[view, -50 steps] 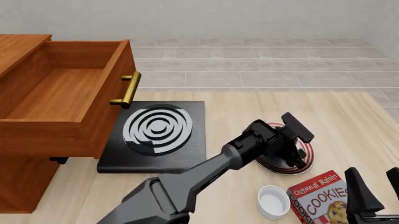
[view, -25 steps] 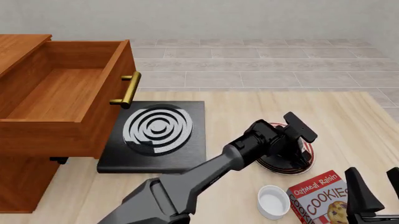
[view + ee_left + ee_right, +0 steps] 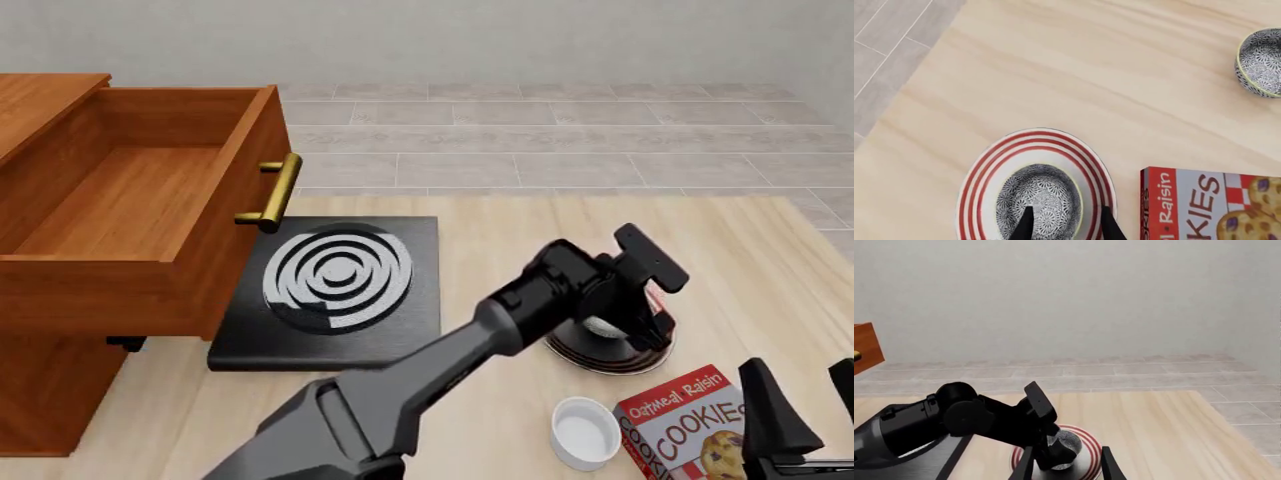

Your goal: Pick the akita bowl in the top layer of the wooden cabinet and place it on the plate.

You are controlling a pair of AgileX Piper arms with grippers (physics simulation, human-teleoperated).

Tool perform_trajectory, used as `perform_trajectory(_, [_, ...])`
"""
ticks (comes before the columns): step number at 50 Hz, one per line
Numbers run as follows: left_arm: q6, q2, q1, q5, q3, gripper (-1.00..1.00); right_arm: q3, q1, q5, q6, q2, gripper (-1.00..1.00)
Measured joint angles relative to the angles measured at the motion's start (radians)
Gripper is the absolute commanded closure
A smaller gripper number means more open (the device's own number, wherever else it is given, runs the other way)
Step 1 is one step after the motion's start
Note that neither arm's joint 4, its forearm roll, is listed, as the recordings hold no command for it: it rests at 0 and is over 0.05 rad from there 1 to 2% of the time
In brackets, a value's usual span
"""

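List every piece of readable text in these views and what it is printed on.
"Oatmeal Raisin" on the red band of the cookie box.
"COOKIES" in large letters on the same box, cut off at the frame edge.
No other object carries readable text.

— What carries everything?
— A pale wooden table [image 3: 507,240]; a grey tiled floor lies beyond it.
— And directly on it?
— The wooden cabinet [image 3: 54,380]; a black stove slab [image 3: 400,330]; the plate [image 3: 985,170]; a white cup [image 3: 585,432]; an oatmeal raisin cookie box [image 3: 683,420].
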State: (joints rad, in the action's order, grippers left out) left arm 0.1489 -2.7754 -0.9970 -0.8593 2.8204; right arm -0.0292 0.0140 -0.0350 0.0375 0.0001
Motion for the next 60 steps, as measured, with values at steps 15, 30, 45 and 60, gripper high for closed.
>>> perform_trajectory(15, [0.028,0.035,0.008,-0.025,0.007,-1.00,0.000,-0.001,-0.002,-0.009,0.000,-1.00])
perform_trajectory(30, [0.053,0.066,0.013,-0.044,0.008,-1.00,0.000,-0.001,-0.005,-0.016,0.000,-1.00])
perform_trajectory(45, [0.068,0.091,0.018,-0.054,0.008,-1.00,0.000,-0.001,-0.006,-0.020,0.000,-1.00])
perform_trajectory(60, [0.083,0.118,0.026,-0.063,0.009,-1.00,0.000,-0.004,-0.010,-0.026,0.000,-1.00])
